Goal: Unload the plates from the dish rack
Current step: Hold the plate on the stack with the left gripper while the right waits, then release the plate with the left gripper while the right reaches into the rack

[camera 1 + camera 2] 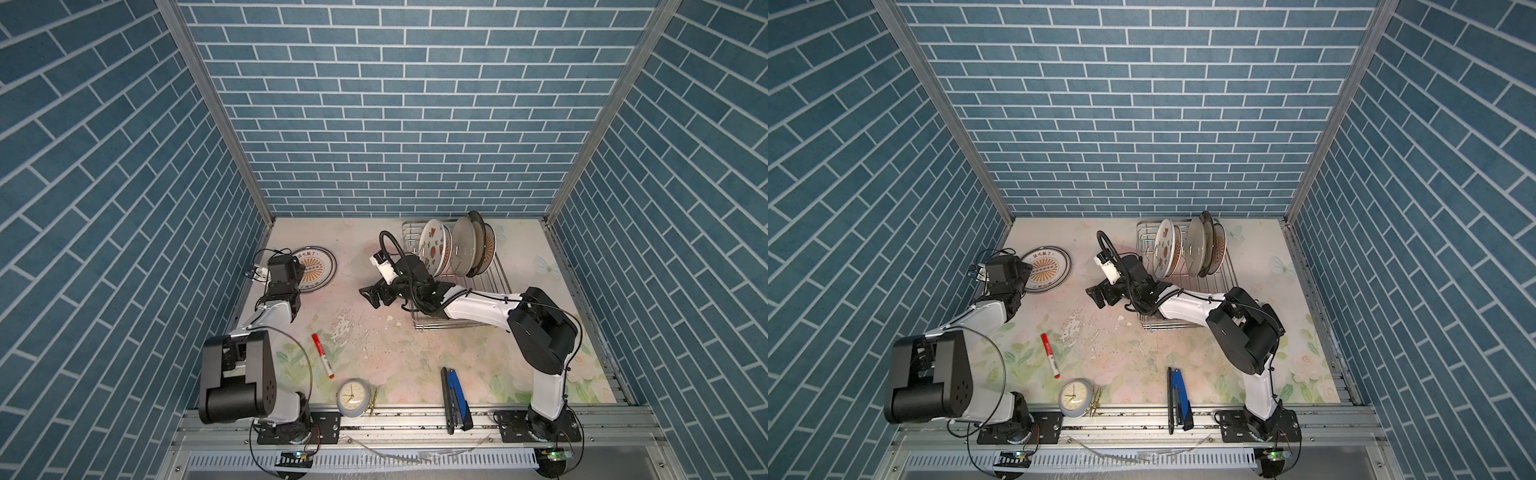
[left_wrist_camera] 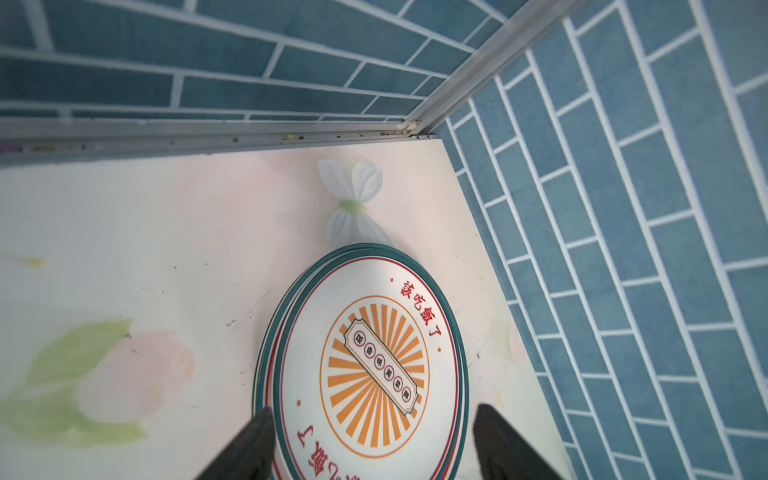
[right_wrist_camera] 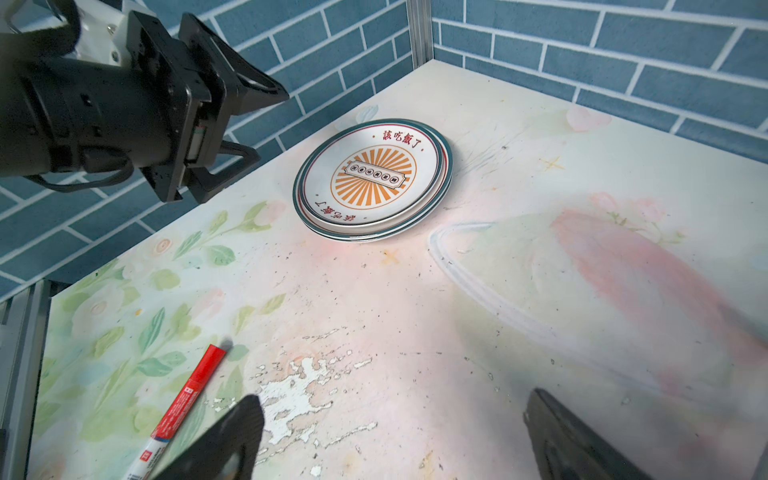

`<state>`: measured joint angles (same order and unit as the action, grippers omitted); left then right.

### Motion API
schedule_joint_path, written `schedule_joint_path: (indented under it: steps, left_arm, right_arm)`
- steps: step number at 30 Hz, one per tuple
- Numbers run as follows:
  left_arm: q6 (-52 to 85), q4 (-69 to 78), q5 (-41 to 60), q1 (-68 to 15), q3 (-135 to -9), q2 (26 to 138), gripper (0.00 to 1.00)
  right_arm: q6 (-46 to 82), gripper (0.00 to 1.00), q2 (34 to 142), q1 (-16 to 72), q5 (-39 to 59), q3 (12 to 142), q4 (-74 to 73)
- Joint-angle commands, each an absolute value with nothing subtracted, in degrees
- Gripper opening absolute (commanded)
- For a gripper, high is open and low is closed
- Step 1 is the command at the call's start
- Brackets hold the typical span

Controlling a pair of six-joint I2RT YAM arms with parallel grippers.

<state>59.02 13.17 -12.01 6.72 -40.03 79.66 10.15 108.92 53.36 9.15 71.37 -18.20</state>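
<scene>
Left of centre in a top view, stacked plates [image 1: 316, 270] flat on the table [image 1: 415, 357]; at their left edge, left gripper [image 2: 372, 411] with jaws spread, clasping nothing. Right of centre, upright plates [image 1: 457, 249] standing in the dish rack [image 1: 411, 237]. Beside the rack's left side, right gripper [image 3: 395, 399] spread wide, empty.

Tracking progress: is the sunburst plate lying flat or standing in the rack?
Flat: the sunburst plate lies face up on the table, apart from the dish rack.
</scene>
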Motion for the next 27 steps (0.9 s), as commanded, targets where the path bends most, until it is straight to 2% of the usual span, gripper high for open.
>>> schedule_joint_path:
  steps: [1,2,7,10,14,18,27]
  left_arm:
    - [55.8,11.9,-12.1,6.3,-36.9,75.2,0.95]
    - [55.2,13.1,-10.7,6.2,-36.1,73.8,0.99]
    - [51.7,17.4,-4.0,3.7,-33.6,68.2,1.0]
    - [51.4,19.4,-4.5,-1.1,-32.4,65.5,1.0]
    - [48.5,18.2,-5.4,-8.0,-32.7,62.5,1.0]
    - [47.1,23.9,-5.0,-15.4,-29.5,59.3,1.0]
    - [43.8,30.9,-2.3,-28.7,-29.9,58.0,1.0]
  right_arm:
    - [10.2,0.99,104.4,53.8,6.7,68.2,-23.6]
    - [10.6,0.99,103.4,53.8,5.8,67.0,-24.8]
    - [12.8,0.99,96.6,53.8,1.8,57.2,-36.5]
    - [13.5,0.99,92.3,53.7,-0.3,50.8,-43.6]
    - [13.0,0.99,86.9,53.8,-1.8,46.7,-43.6]
    - [12.1,0.99,80.3,53.6,-3.2,37.7,-53.6]
    - [8.0,0.99,66.4,52.6,-18.2,37.6,-32.3]
